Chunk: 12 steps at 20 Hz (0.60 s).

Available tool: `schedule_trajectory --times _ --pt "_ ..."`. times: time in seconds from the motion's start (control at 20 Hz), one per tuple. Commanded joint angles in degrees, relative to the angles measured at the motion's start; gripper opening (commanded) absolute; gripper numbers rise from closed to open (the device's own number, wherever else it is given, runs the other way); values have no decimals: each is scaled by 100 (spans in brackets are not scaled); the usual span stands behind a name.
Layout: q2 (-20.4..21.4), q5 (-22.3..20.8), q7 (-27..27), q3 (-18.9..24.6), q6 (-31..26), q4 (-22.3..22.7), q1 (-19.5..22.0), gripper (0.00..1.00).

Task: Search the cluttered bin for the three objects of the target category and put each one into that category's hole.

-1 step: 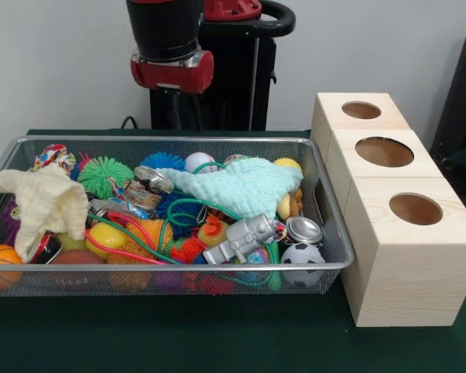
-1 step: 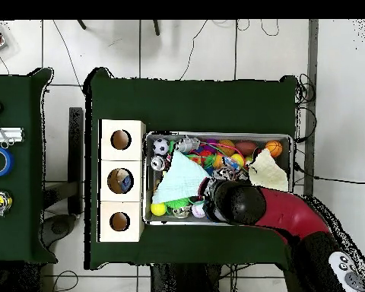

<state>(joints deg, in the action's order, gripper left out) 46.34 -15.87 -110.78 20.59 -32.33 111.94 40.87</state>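
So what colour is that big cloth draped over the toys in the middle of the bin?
Pale mint green cloth, clearest in the front view.

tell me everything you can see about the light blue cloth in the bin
The light blue cloth is a soft, waffle-textured fabric, pale mint-blue, lying crumpled and spread out on top of the clutter in the wire mesh bin. It sits toward the end of the bin nearest the wooden boxes. It partly covers a yellow ball and a white ball at its far edge, and a green cord loops beside its near edge. From overhead it looks roughly triangular.
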Motion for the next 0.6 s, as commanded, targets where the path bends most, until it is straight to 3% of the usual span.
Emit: schedule_trajectory --times 0.05,0.5,0.55,0.6 --pt "-171 -735 1286 1016 506 540 350 100" --pt "-751 -1262 1724 1375 -235 -354 664 100" --pt "-768 -1295 1536 1420 -289 -371 692 0" --pt "-764 -1291 1482 1401 -306 -383 663 0"
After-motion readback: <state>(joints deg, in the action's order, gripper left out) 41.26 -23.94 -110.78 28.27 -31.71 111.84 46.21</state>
